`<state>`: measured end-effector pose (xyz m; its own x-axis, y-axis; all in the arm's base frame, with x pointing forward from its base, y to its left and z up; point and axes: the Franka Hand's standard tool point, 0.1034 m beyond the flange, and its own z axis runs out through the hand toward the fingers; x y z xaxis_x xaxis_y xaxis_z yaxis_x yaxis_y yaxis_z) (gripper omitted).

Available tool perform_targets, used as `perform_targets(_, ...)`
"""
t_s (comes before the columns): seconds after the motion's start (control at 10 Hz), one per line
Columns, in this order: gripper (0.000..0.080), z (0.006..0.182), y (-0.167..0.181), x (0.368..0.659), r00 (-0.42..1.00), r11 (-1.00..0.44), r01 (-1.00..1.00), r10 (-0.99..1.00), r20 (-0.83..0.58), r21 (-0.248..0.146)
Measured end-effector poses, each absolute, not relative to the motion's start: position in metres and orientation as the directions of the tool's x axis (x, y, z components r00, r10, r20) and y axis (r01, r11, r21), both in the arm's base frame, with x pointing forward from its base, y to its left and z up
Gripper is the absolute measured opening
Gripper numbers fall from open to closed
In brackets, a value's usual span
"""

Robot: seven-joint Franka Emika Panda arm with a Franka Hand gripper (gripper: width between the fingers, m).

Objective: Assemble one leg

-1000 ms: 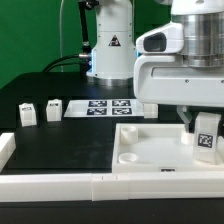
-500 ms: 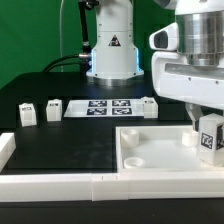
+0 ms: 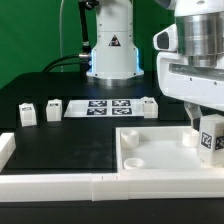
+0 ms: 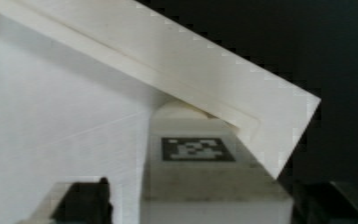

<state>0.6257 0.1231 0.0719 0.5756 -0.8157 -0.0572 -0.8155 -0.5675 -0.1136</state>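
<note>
My gripper (image 3: pixel 204 128) is open around the leg (image 3: pixel 209 141), a small white block with a black-and-white tag. The leg is at a corner of the white tray panel (image 3: pixel 150 158), at the exterior view's right. In the wrist view the leg (image 4: pixel 197 150) stands between the two dark fingers of the gripper (image 4: pixel 202 205), with the panel's white corner (image 4: pixel 87 110) beneath it. Whether the leg touches the panel cannot be told.
Three more small white legs stand on the black table: two at the exterior view's left (image 3: pixel 27 113) (image 3: pixel 53 108), one (image 3: pixel 149 106) beside the marker board (image 3: pixel 108 106). A white rail (image 3: pixel 90 186) runs along the front. The arm's base (image 3: pixel 110 50) stands behind.
My gripper has moved with the leg toward the exterior view's right, uncovering the leg beside the marker board. In the last half second it hardly moved.
</note>
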Motion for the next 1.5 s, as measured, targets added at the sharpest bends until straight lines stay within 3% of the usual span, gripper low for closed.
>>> perform_targets(0.1,0.062,0.0728,0.1241,0.626,0.717,-0.709,-0.695,-0.696,-0.038,-0.12)
perform_targets(0.3,0.064,0.0729,0.1284,0.6249,0.884,-0.877,-0.466,-0.468,-0.009,-0.122)
perform_targets(0.5,0.0648,0.0743,0.1338,0.6246,0.982,-0.979,-0.183,-0.186,0.039,-0.088)
perform_targets(1.0,0.0649,0.0726,0.128,0.6257,0.944,-0.944,0.328,0.325,0.051,-0.043)
perform_targets(1.1,0.0649,0.0725,0.1272,0.6258,0.942,-0.942,0.334,0.332,0.051,-0.042)
perform_targets(1.2,0.0514,0.0724,0.1277,0.6257,0.942,-0.942,0.334,0.332,0.051,-0.043)
perform_targets(1.3,0.0514,0.0724,0.1277,0.6257,0.942,-0.942,0.334,0.332,0.051,-0.043)
perform_targets(1.4,0.0378,0.0724,0.1273,0.6258,0.942,-0.942,0.334,0.332,0.051,-0.042)
perform_targets(1.5,0.0294,0.0723,0.1259,0.6259,0.943,-0.942,0.332,0.33,0.05,-0.041)
